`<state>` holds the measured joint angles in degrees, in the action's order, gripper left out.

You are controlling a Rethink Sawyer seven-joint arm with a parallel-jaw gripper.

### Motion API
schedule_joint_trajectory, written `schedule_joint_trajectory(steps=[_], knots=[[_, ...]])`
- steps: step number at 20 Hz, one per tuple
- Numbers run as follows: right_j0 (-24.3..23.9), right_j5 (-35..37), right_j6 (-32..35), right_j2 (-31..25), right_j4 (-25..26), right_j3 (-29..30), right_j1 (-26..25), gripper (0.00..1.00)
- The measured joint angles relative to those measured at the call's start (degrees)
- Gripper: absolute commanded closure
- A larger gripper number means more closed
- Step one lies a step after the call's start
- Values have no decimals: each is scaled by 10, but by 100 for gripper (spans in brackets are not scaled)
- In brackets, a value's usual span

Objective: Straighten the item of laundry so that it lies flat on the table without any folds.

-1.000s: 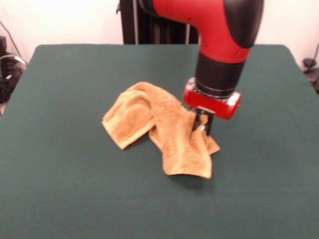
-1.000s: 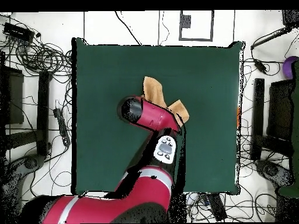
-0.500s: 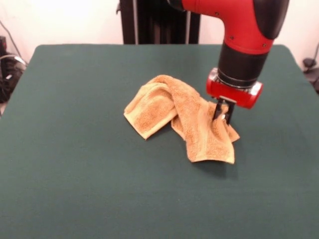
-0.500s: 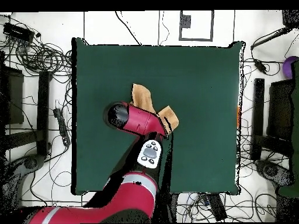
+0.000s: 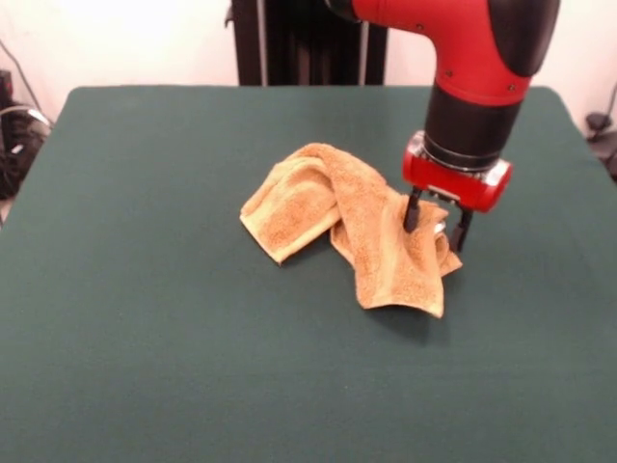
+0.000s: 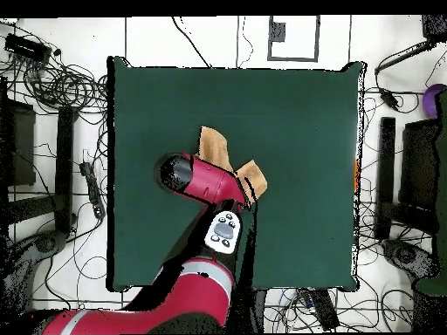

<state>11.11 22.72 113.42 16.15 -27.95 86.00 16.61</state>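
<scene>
1. One towel lies crumpled and folded on the table, near its middle — a doubled flap at left, a longer fold running down to the right.
2. At the towel's right edge the gripper hangs low, fingers spread apart, straddling a raised bit of cloth — not clamped on it.

Bunched towel mid-table, gripper astride its edge
</scene>
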Motion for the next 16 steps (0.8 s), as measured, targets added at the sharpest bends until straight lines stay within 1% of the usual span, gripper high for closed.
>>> schedule_joint_trajectory(steps=[9,14,16], knots=[[2,-10,10,0,-7,0,-4,0],[-1,21,10,2,-6,-7,-1,0],[-4,56,10,7,0,-18,1,0]])
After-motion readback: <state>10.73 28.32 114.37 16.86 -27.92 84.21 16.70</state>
